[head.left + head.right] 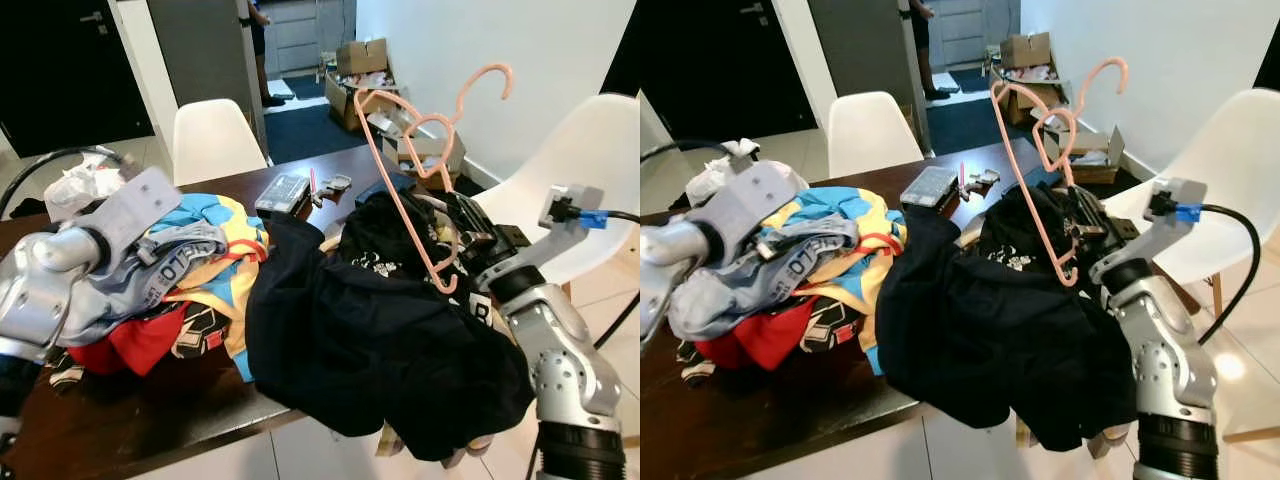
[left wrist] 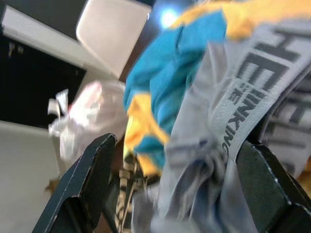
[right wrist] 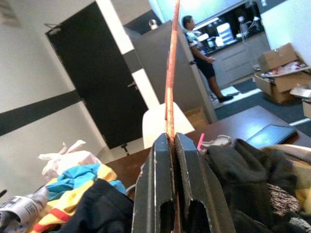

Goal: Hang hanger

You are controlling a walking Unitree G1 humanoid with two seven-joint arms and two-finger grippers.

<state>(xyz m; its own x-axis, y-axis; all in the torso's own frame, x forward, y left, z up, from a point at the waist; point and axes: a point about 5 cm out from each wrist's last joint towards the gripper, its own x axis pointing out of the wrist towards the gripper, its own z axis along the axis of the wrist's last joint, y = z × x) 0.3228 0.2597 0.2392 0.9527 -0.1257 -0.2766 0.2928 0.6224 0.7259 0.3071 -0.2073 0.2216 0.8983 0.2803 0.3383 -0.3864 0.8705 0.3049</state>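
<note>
Hanger (image 1: pixel 405 190), pink, sits upper right of centre in the left eye view, tilted, hook (image 1: pixel 487 80) high toward the white wall, its lower corner down at the right gripper (image 3: pixel 170 145). The right wrist view gives what the head views cannot: both black fingers (image 3: pixel 155 184) pressed flat together on the hanger's thin edge, which runs straight up the frame. That same view catches a person (image 3: pixel 199 51) standing far back by a doorway.

Right arm (image 1: pixel 560 350) rises from the lower right corner, forearm angled up and left, wrist above the black garment (image 1: pixel 370 340) draped over the table (image 1: pixel 120 420) edge.

Left arm (image 1: pixel 60 270) enters at the left edge, elbow bent, reaching into the pile of clothes (image 1: pixel 190 270). The left wrist view shows the left gripper (image 2: pixel 180 165) with fingers (image 2: pixel 92 170) spread wide, grey lettered fabric (image 2: pixel 243 111) and blue-yellow cloth bunched between them; whether they are pinching it I cannot tell.

Two white chairs (image 1: pixel 210 135) show, one upper left behind the table, one at the right edge.
</note>
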